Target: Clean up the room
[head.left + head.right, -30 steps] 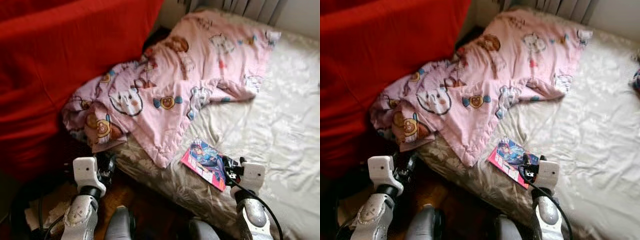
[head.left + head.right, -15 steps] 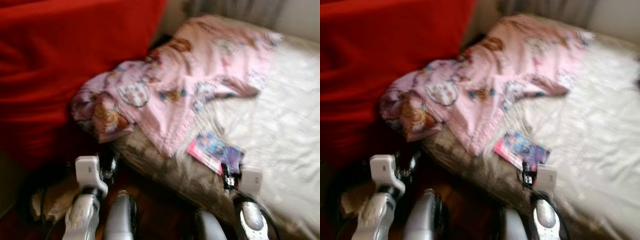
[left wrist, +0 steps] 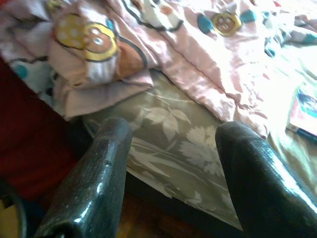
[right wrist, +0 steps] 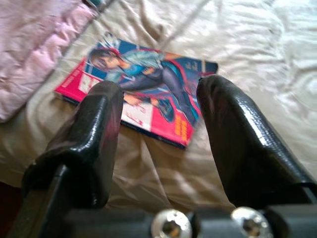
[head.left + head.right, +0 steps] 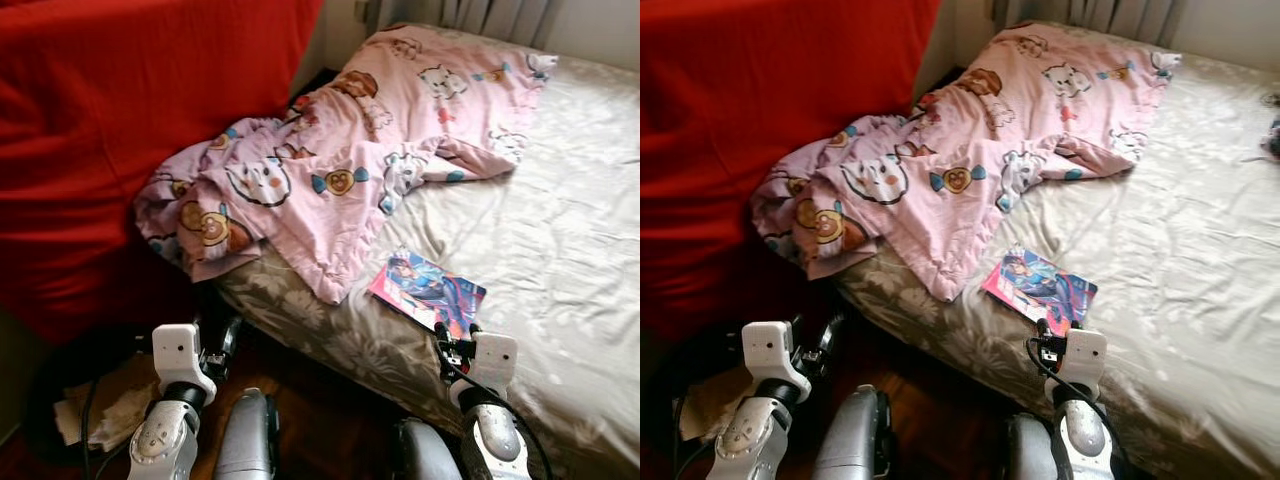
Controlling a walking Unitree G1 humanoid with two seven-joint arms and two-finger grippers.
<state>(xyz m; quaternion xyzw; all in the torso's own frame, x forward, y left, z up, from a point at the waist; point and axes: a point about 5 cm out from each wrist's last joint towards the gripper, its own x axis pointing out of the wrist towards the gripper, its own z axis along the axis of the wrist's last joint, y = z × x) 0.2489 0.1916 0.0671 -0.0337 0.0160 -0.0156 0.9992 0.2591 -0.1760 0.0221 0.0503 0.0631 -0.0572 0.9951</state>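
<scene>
A comic book [image 5: 428, 292] is lying flat near the front edge of the bed [image 5: 560, 250], its long axis running roughly parallel to that edge. The right gripper [image 4: 157, 148] is hovering just in front of the book, aiming at it, its two black fingers [image 4: 96, 129] spread wide and holding nothing. This arm is clearly the nearer one. A rumpled pink blanket [image 5: 330, 170] is draping over the bed's left corner. The left gripper [image 3: 171, 163] is facing the bed's flowered side below that blanket, also gaping wide and empty.
</scene>
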